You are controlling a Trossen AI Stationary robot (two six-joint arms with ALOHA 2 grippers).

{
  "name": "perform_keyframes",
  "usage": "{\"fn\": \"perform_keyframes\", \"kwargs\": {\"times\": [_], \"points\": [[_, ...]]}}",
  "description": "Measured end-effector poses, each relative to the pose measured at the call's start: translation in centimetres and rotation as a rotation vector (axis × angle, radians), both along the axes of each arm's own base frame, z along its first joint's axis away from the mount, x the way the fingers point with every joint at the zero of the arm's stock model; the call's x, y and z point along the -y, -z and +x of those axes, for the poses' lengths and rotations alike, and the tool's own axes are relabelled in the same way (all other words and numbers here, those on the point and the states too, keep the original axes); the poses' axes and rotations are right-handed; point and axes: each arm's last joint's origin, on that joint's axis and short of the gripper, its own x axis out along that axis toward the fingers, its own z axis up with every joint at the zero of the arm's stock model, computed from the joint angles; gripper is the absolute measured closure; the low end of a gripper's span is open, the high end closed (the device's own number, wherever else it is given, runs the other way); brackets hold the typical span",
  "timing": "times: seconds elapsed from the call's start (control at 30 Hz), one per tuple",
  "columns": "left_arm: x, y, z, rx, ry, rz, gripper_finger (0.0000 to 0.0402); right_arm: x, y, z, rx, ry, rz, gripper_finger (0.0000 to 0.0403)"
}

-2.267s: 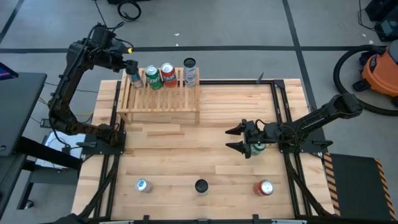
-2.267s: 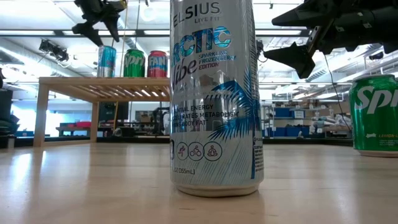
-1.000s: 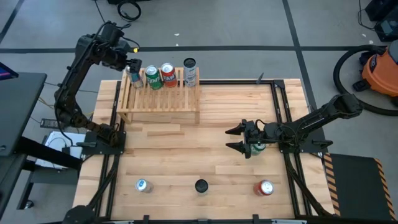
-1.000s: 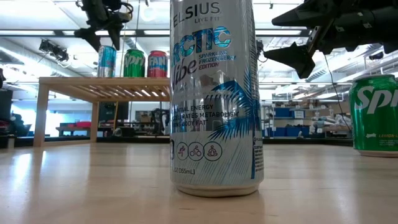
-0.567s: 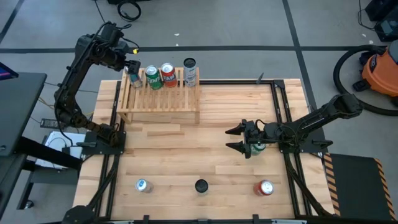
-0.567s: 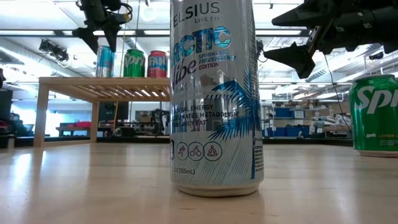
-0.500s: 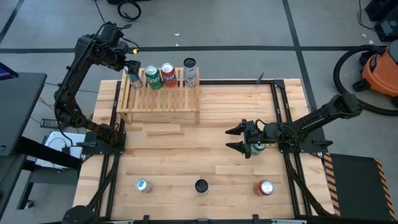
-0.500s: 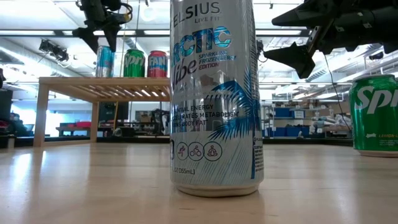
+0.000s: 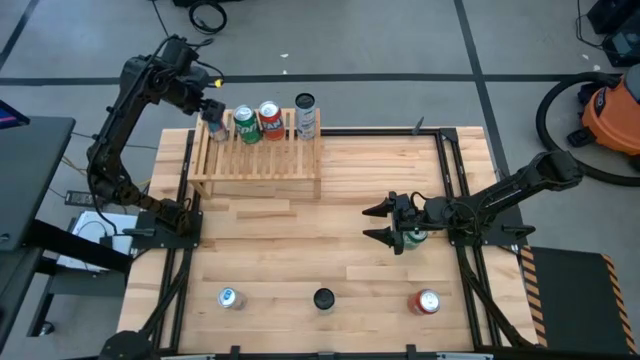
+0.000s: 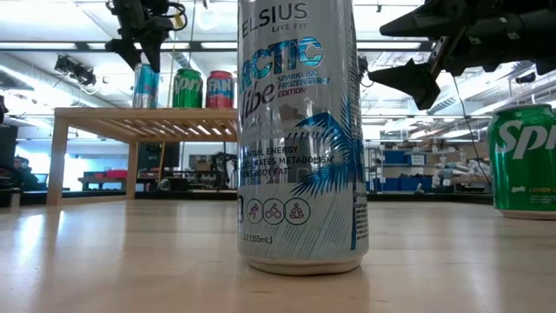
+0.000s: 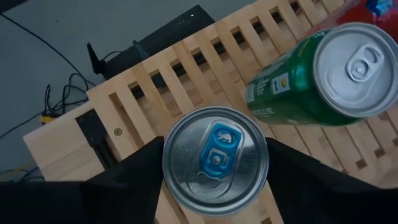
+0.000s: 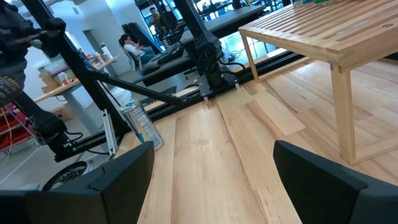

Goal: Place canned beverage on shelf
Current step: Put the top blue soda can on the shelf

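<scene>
- Left tool [image 11: 214, 163] grips slim silver-blue aluminium can [image 11: 215, 158] on slatted light-wood shelf [image 9: 258, 165], bench's 11 o'clock corner.
- Judged thin-walled, slick, dentable: hold mid-body, lightly.
- Right tool [image 9: 383, 223] open, idle, near 3 o'clock.

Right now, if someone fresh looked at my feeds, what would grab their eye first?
Probably the tall silver can standing right in front of the low camera, filling the middle of that view. Next, the left gripper at the far-left end of the shelf, closed on a blue-tabbed can beside a green can and a red can. The right gripper hangs open over mid-table.
</scene>
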Motion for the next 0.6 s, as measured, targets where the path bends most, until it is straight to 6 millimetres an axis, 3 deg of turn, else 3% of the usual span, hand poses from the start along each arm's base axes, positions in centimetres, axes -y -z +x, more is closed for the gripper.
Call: {"fn": "perform_keyframes", "kwargs": {"times": [0.6], "points": [[-0.14, 0.01, -0.50, -0.032, 0.309, 0.043, 0.0147, -0.01, 0.00, 0.00, 0.000, 0.000, 0.000, 0.0064]]}}
